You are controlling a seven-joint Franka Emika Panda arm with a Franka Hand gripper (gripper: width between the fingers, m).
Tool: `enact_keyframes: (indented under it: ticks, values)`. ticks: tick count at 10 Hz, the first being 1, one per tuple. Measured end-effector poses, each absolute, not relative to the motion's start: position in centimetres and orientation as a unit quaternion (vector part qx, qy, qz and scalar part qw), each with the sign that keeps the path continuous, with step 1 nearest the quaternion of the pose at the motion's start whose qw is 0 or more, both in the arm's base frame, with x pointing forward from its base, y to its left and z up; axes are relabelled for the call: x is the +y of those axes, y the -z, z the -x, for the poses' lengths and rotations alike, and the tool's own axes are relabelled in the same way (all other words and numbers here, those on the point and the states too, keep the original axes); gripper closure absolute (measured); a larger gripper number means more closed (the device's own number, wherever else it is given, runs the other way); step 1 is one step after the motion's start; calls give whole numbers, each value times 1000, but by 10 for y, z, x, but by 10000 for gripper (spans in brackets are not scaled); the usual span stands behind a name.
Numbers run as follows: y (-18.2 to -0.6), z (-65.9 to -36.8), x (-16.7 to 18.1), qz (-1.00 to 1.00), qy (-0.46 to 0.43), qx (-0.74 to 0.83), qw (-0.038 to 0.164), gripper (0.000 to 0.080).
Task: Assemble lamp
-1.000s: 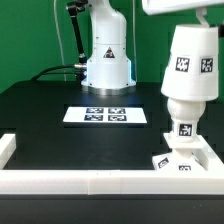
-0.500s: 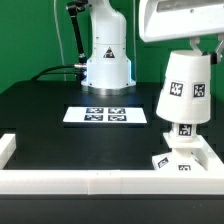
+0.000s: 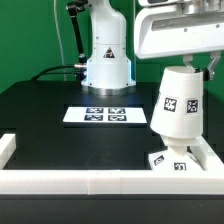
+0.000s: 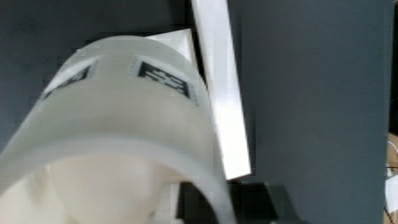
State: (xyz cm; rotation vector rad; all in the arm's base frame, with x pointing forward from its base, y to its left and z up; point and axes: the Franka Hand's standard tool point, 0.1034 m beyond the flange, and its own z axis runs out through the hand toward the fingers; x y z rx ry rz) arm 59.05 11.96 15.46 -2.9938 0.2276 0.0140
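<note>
My gripper [image 3: 192, 64] is shut on the rim of the white tapered lamp shade [image 3: 177, 104], which carries square tags. The shade hangs slightly tilted over the stem above the flat square lamp base [image 3: 178, 161] at the exterior view's right, by the front wall. The ball bulb is hidden under the shade. In the wrist view the shade [image 4: 116, 130] fills most of the picture, and the gripper [image 4: 228, 204] pinches its wall between two dark fingers [image 4: 260, 204].
The marker board [image 3: 108, 115] lies flat at the table's middle. The arm's white pedestal [image 3: 107, 58] stands behind it. A white wall [image 3: 80, 181] runs along the front edge, with a raised corner [image 3: 7, 147] at the exterior view's left; it shows in the wrist view [image 4: 217, 90].
The gripper has come down with the shade. The shade now covers the bulb and has shifted slightly toward the exterior view's left and tilted.
</note>
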Motion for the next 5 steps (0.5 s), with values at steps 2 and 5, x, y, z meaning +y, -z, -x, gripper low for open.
enact_keyframes:
  ticks: [2, 5]
  values:
    - [-156, -589, 115, 995, -6, 71, 69, 705]
    - [-165, -580, 101, 996, -5, 63, 70, 370]
